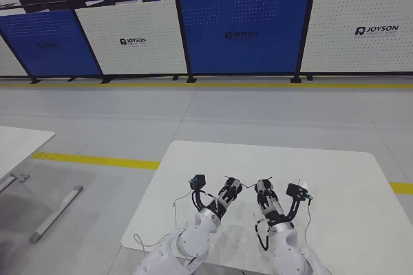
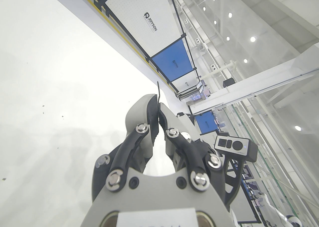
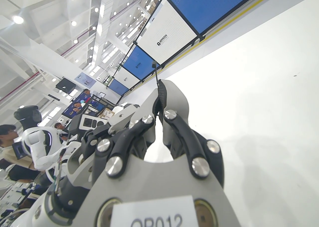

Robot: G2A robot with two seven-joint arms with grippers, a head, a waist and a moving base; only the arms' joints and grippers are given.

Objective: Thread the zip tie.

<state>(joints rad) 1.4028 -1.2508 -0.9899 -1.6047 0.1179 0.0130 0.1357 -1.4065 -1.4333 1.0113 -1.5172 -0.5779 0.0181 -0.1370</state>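
The left gripper [image 2: 158, 104] pinches the tail [image 2: 158, 89] of the zip tie [image 3: 156, 76], and the right gripper [image 3: 160, 88], at its three o'clock, pinches the head [image 3: 154, 65]; lining tail up with head likely comes next.

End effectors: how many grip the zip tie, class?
2. The left end effector pinches the zip tie by its tail; the right end effector, near its head.

The flat white worktop [image 1: 344, 206] is spreading around the left hand [image 1: 230, 184] and right hand [image 1: 263, 185]. A thin black zip tie [image 2: 158, 89] is running between them.
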